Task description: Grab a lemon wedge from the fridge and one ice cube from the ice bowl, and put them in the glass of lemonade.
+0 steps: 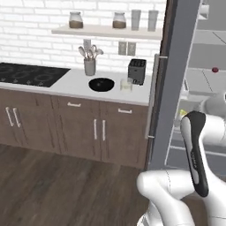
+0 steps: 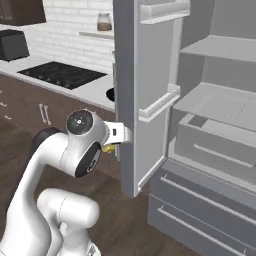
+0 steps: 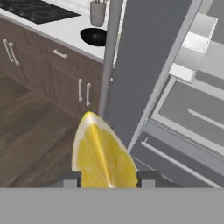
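Observation:
A bright yellow lemon wedge (image 3: 103, 155) stands upright between my fingertips, with my gripper (image 3: 109, 177) shut on it. From the right base view the gripper (image 2: 111, 146) sits just left of the open fridge door (image 2: 135, 75), a bit of yellow lemon wedge (image 2: 107, 148) showing. The grey fridge (image 1: 176, 79) stands open, its shelves almost bare inside (image 2: 220, 102). On the counter, the black ice bowl (image 1: 101, 84) lies beside the glass of lemonade (image 1: 126, 84). The ice bowl (image 3: 94, 37) also shows past the door edge. The ice cube is too small to make out.
The open fridge door (image 3: 144, 65) stands to the right of my hand. A utensil cup (image 1: 89, 66), toaster (image 1: 137, 70) and black stovetop (image 1: 31, 74) share the counter. A small red ball (image 1: 215, 69) rests on a fridge shelf. Fridge drawers (image 2: 200, 200) lie below.

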